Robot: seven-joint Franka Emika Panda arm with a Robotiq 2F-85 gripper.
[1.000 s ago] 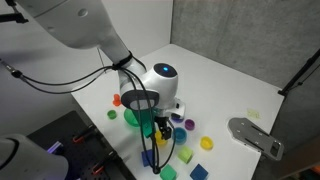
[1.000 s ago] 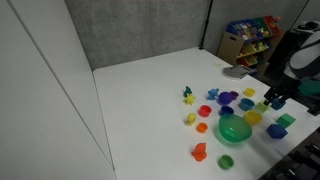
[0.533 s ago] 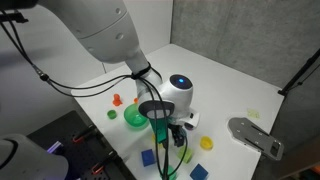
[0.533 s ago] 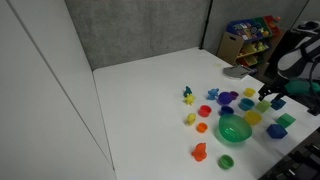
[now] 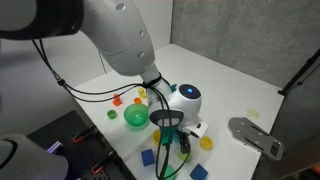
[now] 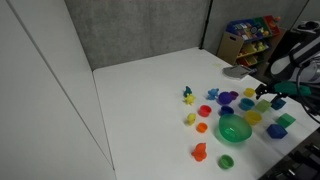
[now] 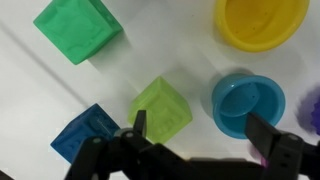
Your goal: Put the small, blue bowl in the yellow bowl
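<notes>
Swinging farther over the toys, the gripper point(image 7: 203, 126) now hovers wide open and empty. The small, blue bowl point(image 7: 248, 103) sits just beside the yellow bowl point(image 7: 262, 22), not yet grasped. The approach seems under way; next it likely must descend over the bowl's rim and close.

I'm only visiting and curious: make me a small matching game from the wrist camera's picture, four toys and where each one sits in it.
Things:
1. green cube
2. lime cube
3. blue cube
4. yellow bowl

Places in the wrist view:
A. top right
B. bottom left
C. middle
D. top left

Pairs: 1-D, 2-C, 3-B, 4-A.
</notes>
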